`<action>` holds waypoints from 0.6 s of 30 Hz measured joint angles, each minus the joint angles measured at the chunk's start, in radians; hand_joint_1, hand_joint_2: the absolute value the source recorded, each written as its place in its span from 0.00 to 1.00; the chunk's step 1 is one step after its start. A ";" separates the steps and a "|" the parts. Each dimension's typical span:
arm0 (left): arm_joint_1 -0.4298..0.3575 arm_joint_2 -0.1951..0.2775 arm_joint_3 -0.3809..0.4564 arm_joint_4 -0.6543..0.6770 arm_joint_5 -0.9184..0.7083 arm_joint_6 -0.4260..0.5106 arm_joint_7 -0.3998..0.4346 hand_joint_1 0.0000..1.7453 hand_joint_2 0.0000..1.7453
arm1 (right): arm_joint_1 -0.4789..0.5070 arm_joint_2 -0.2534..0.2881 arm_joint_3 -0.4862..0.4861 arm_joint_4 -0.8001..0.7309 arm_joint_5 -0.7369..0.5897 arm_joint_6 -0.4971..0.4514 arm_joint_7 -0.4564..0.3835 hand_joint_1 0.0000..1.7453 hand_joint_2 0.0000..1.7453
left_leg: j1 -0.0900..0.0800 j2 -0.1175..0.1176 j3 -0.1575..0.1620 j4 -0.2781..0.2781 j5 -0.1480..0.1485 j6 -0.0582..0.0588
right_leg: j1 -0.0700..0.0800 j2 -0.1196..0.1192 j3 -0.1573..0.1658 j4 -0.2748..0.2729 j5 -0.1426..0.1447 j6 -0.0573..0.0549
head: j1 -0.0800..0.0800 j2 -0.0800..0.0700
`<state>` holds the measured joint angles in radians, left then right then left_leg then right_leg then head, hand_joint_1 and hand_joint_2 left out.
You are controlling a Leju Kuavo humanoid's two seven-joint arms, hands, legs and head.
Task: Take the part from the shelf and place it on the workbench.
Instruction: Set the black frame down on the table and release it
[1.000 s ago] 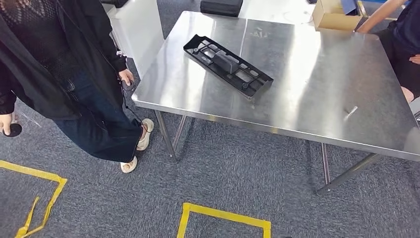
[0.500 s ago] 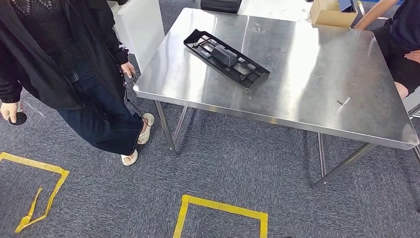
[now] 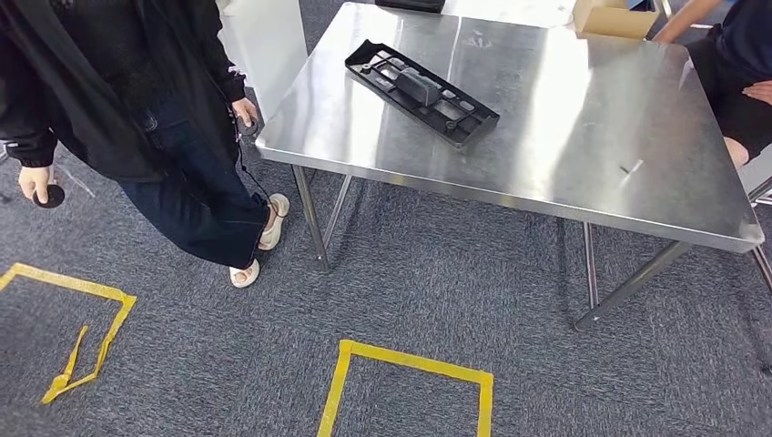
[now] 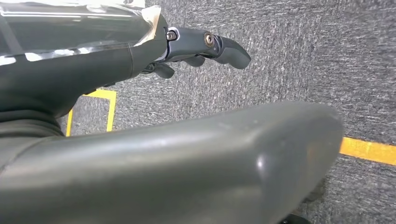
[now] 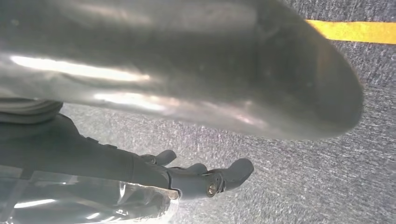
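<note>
Part (image 3: 421, 92), a long black plastic tray-like frame with cutouts and a raised block in its middle, lies flat on the workbench (image 3: 583, 137), running diagonally from about 10 o'clock to 4 o'clock, toward the table's far-left area as the head view has it. Nothing touches it

Workbench is bare stainless steel on metal legs, standing on grey carpet (image 3: 428, 291). Small pale screw-like bit (image 3: 632, 169) sits on the steel at roughly 3 o'clock from the part, well apart from it. Cardboard box (image 3: 612, 15) at the far edge, around 2 o'clock from the part

Left hand (image 4: 205, 46): wrist view shows it over the carpet, fingers apart and loosely extended, nothing in them. Right hand (image 5: 201, 175): same picture, fingers spread with a slight curl, holding nothing, carpet behind it

Person in a black jacket (image 3: 100, 82) and dark jeans stands at 9 o'clock from the workbench, just beside its left corner, one hand near the table edge with a small dark object, the other hand (image 3: 36, 180) lower, at a dark round thing. Second person's arm (image 3: 751, 64) at the table's right side, about 3 o'clock

Yellow tape (image 3: 405, 364) marks squares on the carpet at 6 o'clock and 8 o'clock from the table
</note>
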<state>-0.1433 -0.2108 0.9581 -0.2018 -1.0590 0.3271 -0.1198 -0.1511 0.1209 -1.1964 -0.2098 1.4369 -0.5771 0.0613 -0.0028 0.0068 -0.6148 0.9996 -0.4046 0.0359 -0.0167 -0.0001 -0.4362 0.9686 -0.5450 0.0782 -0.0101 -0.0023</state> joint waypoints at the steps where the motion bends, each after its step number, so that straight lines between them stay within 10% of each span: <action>1: 0.000 0.000 0.000 0.000 0.000 0.000 0.000 0.00 0.00 | 0.001 0.000 0.000 0.000 -0.002 0.000 -0.002 0.00 0.00 | -0.002 0.000 -0.002 0.002 0.006 -0.004 | 0.003 0.001 0.002 -0.006 -0.001 -0.006 | -0.001 0.000; 3: 0.000 0.000 -0.001 0.000 -0.001 0.000 0.001 0.00 0.00 | 0.005 0.000 0.000 0.000 -0.006 -0.001 -0.006 0.00 0.00 | 0.001 -0.002 -0.009 0.013 -0.001 -0.012 | -0.003 -0.001 -0.011 -0.001 0.008 -0.023 | -0.001 0.000; 7: 0.001 0.000 -0.001 0.000 -0.002 0.000 0.002 0.00 0.00 | 0.006 0.000 0.000 0.000 -0.007 -0.001 -0.008 0.00 0.00 | 0.007 -0.005 -0.070 0.201 -0.159 -0.028 | -0.003 -0.006 -0.042 0.002 0.038 -0.062 | -0.005 0.000; 9: 0.001 0.000 -0.001 0.000 -0.002 0.000 0.002 0.00 0.00 | 0.006 0.000 0.000 0.000 -0.005 -0.001 -0.007 0.00 0.00 | 0.007 -0.005 -0.082 0.291 -0.187 -0.029 | 0.002 -0.008 -0.063 0.009 0.050 -0.066 | -0.006 0.000; 14: 0.000 0.001 -0.001 0.000 -0.002 0.001 0.001 0.00 0.00 | 0.006 0.000 0.004 0.000 -0.003 -0.001 -0.005 0.00 0.00 | 0.002 -0.002 0.097 0.055 -0.105 -0.008 | 0.009 -0.012 -0.094 0.029 0.065 -0.054 | -0.005 0.000; 18: -0.002 0.001 -0.002 0.000 -0.002 0.004 0.002 0.00 0.00 | 0.004 0.000 0.006 0.000 -0.006 -0.001 -0.005 0.00 0.00 | -0.004 -0.006 0.107 0.003 -0.100 0.006 | 0.011 -0.018 -0.112 0.037 0.076 -0.027 | -0.005 0.000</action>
<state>-0.1451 -0.2102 0.9564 -0.2018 -1.0613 0.3307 -0.1182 -0.1472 0.1205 -1.1906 -0.2098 1.4311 -0.5783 0.0562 -0.0070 0.0009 -0.5079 1.0027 -0.5049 0.0415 -0.0053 -0.0178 -0.5482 1.0053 -0.4690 0.0510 -0.0152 -0.0023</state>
